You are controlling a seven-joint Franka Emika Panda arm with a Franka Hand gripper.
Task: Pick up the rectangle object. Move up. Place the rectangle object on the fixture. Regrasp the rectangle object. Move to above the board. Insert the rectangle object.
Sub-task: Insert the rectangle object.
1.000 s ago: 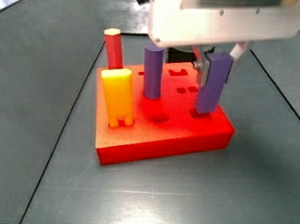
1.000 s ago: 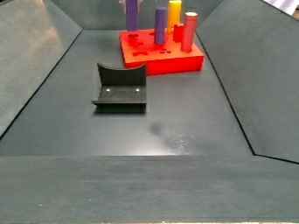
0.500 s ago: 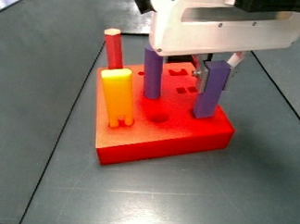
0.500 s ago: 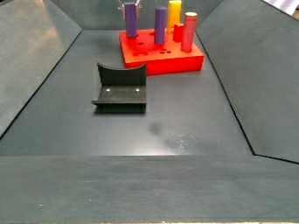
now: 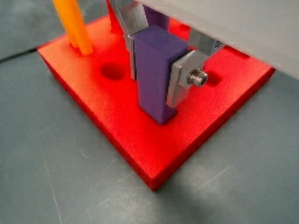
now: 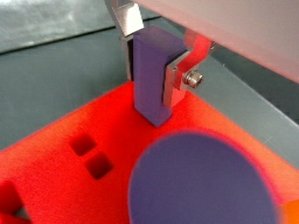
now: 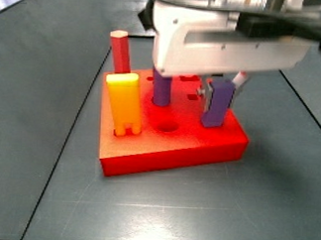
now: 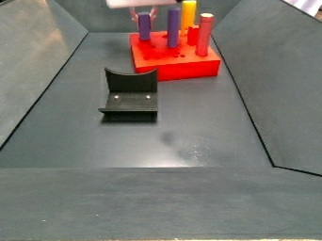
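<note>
Rectangle object [image 5: 153, 77] upright, pinched between gripper [image 5: 162, 54] fingers, lower end at or just into the board [image 5: 211, 122] top near its corner, beside purple cylinder [image 7: 164, 89]. Insert step underway, likely; next: press straight down, then release.

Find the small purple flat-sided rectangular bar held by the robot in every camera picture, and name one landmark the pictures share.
Wrist view: the small purple rectangular bar stands centre, between the gripper fingers.
Wrist view: upper centre, behind a purple round cylinder top.
Side view: right of centre, under the gripper.
Side view: upper centre, just left of the standing purple cylinder.
Shared landmark: the red square board.
</note>
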